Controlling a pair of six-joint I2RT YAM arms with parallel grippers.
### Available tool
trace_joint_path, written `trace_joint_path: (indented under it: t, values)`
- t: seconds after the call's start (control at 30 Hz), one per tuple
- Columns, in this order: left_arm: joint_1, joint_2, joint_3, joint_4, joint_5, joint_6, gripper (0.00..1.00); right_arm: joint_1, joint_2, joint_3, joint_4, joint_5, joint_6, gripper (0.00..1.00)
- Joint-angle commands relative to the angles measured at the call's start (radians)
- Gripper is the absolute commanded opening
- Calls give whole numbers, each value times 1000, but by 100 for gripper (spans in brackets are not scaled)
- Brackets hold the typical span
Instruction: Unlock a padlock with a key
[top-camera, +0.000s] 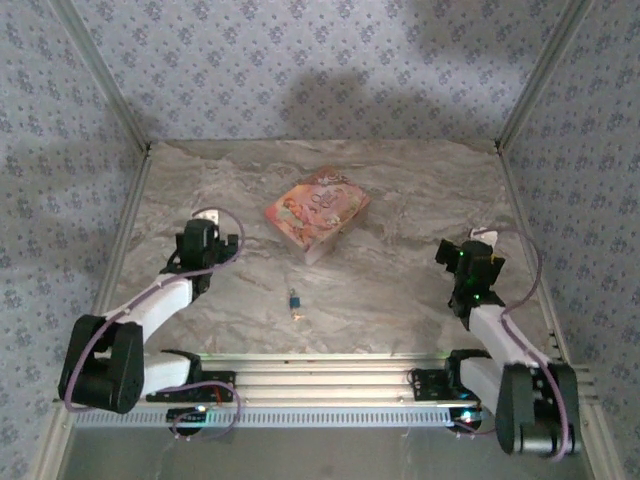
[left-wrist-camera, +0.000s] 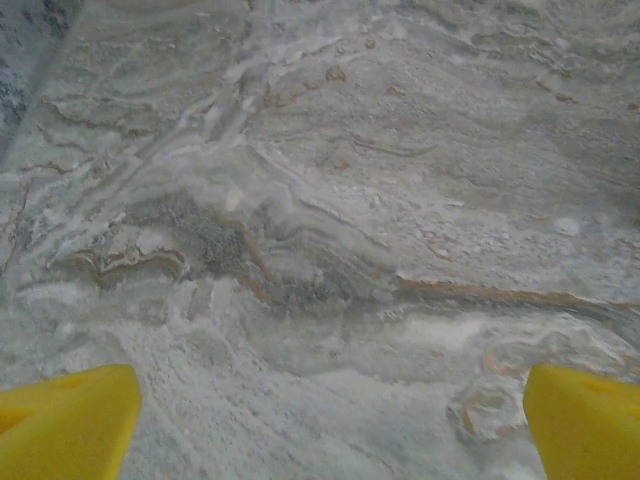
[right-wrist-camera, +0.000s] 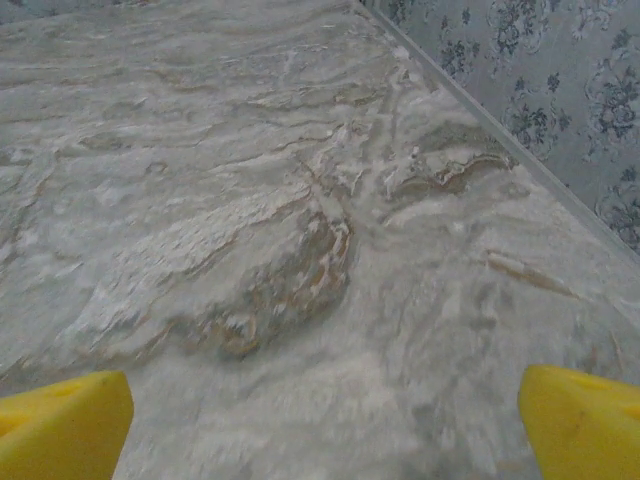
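The tiny teal-blue padlock (top-camera: 294, 301) (with a brass-coloured part at its near end) is lying on the marbled counter (top-camera: 400, 190), roughly midway between the 2 arms. Farther out, the left hand (left-wrist-camera: 325, 425) and right hand (right-wrist-camera: 320, 425) are hovering over bare counter, each with its yellow pads (left-wrist-camera: 70, 420) standing wide apart and gripping nothing. Beyond, the pink printed box (top-camera: 317, 213) is resting well apart from the padlock.

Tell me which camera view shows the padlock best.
The top external view: the padlock lies mid-table, tiny, teal and brass. Both wrist views face marble elsewhere, past their yellow pads.
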Motion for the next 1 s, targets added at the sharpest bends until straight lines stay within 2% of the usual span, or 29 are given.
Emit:
trace_joint_path:
  t: [0.0,0.17,0.23,0.3,0.37,0.47,0.53,0.57,0.63,0.67,0.97]
  values:
    - [50,25,-86,333,11,53,98,-59,159,-30,346,-153,-84,100]
    - [92,89,-170,583,58,81,98,-75,347,-12,563,-274,-103,100]
    - [98,113,-172,626,92,116,98,-59,433,-20,652,-293,-126,100]
    - [118,165,-177,682,130,120,98,-24,515,-26,768,-259,-158,100]
    - [141,232,-182,751,169,108,98,-6,478,31,601,-225,-170,100]
    - [176,314,-176,823,206,78,98,17,493,79,529,-136,-165,100]
    - [193,290,-112,657,259,78,98,19,494,78,537,-132,-167,100]
    - [226,308,-107,674,314,56,98,20,496,76,545,-132,-167,100]
    - [241,300,-82,611,312,35,98,23,495,78,540,-129,-170,100]
    - [240,306,-91,648,308,36,98,24,496,76,544,-129,-170,100]
    - [240,302,-86,628,308,36,98,26,495,76,541,-130,-171,100]
